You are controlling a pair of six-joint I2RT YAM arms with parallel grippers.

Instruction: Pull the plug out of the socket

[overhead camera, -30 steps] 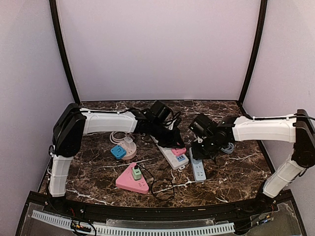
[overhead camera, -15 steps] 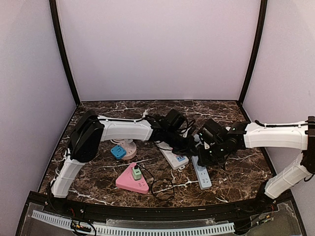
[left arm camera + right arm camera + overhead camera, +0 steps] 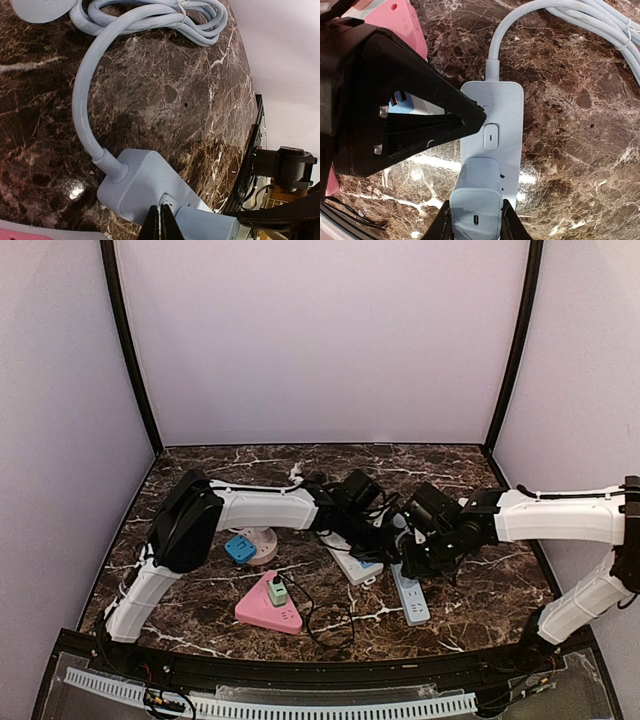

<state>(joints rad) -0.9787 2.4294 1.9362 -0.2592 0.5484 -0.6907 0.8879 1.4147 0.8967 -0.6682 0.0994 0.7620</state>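
A pale blue power strip (image 3: 506, 112) lies on the marble table; it also shows in the top view (image 3: 409, 596) and the left wrist view (image 3: 135, 185). A pale blue block plug (image 3: 476, 192) sits in the strip just below its switch (image 3: 491, 136). My right gripper (image 3: 476, 226) is shut on the plug, one finger on each side. My left gripper (image 3: 161, 226) is shut, its tip resting on the strip's cable end next to the switch. The plug (image 3: 207, 226) shows right beside that tip. The left gripper's black body (image 3: 415, 120) fills the left of the right wrist view.
The strip's cable (image 3: 82, 105) runs back to a tied coil (image 3: 165, 15). To the left lie a white strip (image 3: 352, 562) with pink and blue plugs, a pink triangular socket (image 3: 266, 612) with a green plug (image 3: 277, 592), and a round socket with a blue plug (image 3: 240, 548).
The left arm has reached right, away from the white strip, and set its closed tip on the blue strip. The right arm and blue strip shifted a little toward the front right.
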